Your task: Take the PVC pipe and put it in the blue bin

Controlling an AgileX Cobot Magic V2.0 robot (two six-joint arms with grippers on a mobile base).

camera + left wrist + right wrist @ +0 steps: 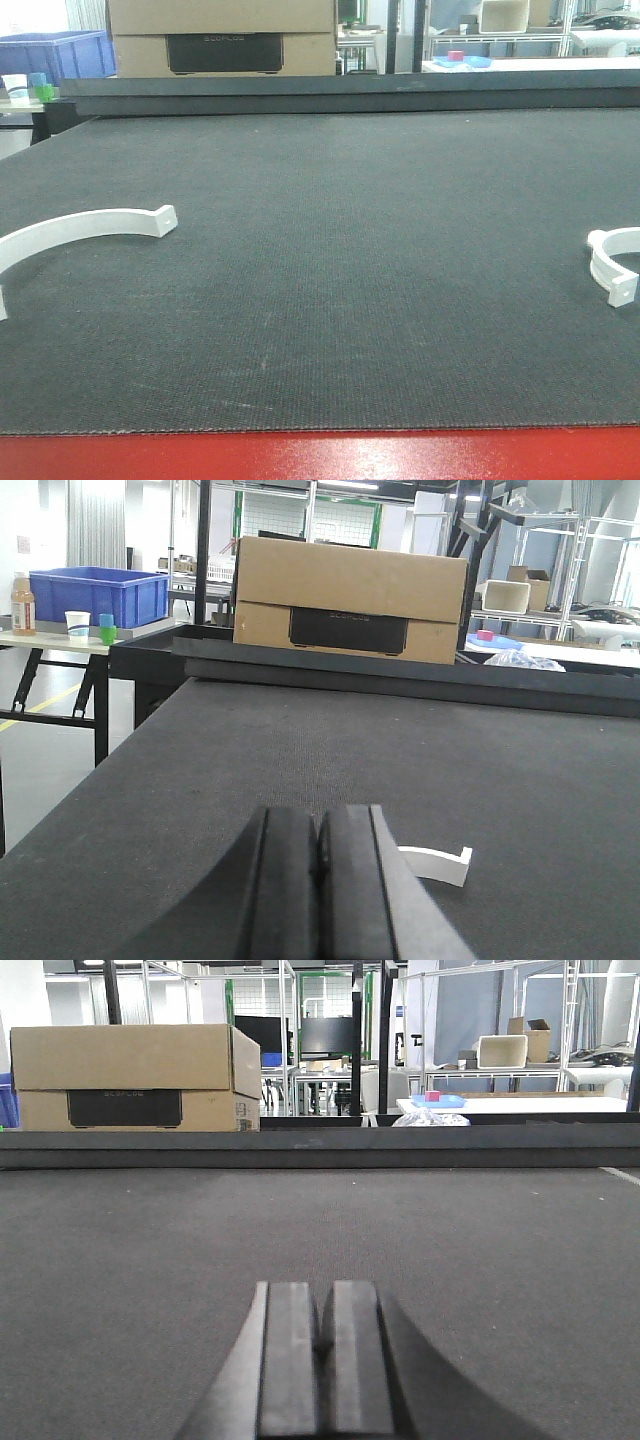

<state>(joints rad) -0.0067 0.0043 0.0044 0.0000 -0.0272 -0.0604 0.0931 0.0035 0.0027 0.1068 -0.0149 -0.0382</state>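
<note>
A large white curved PVC piece [85,230] lies on the dark mat at the left in the front view. Its end also shows in the left wrist view [435,864], just right of my left gripper [320,852], which is shut and empty low over the mat. A smaller white PVC clamp piece [616,262] lies at the mat's right edge. My right gripper [322,1325] is shut and empty over bare mat. The blue bin [60,52] stands beyond the table at the far left; it also shows in the left wrist view [95,593]. Neither gripper shows in the front view.
A cardboard box [222,37] stands behind the raised black back edge [350,92] of the table. Cups and a bottle [22,602] stand on a side table by the bin. A red strip [320,456] runs along the table's near edge.
</note>
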